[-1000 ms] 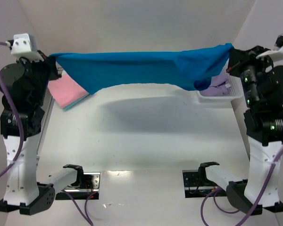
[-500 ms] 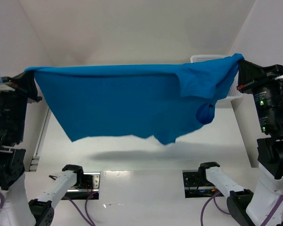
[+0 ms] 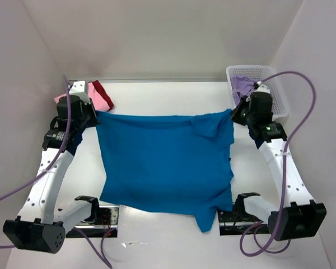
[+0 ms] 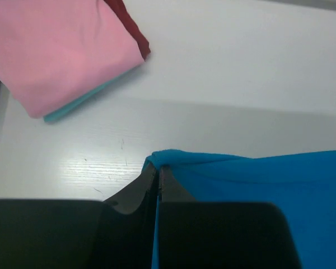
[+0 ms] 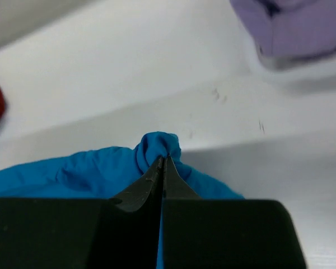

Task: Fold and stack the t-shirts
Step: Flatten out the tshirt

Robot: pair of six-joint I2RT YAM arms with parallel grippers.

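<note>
We see the left end effector [image 4: 158, 172] pinched fully closed on 1 far corner of the blue t-shirt [image 3: 165, 165], with the cloth bunched right at its tips. The right end effector [image 5: 163, 161] is clamped just as tight on the other far corner, a small knot of blue fabric gathered at its tip. Both arms reach forward from their bases and stretch well above the bench [image 3: 157, 95], 1 along each side. The 2 wrists are well apart, with the shirt's far hem pulled straight between them. The shirt is spread over the middle of the bench, its near edge reaching the arm bases. A folded pink t-shirt [image 4: 67, 50], with a red t-shirt [image 4: 131, 25] showing at its far edge, sits near the left end effector. A lavender t-shirt [image 3: 243, 85] lies in the white basket [image 3: 271, 73] at far right.
</note>
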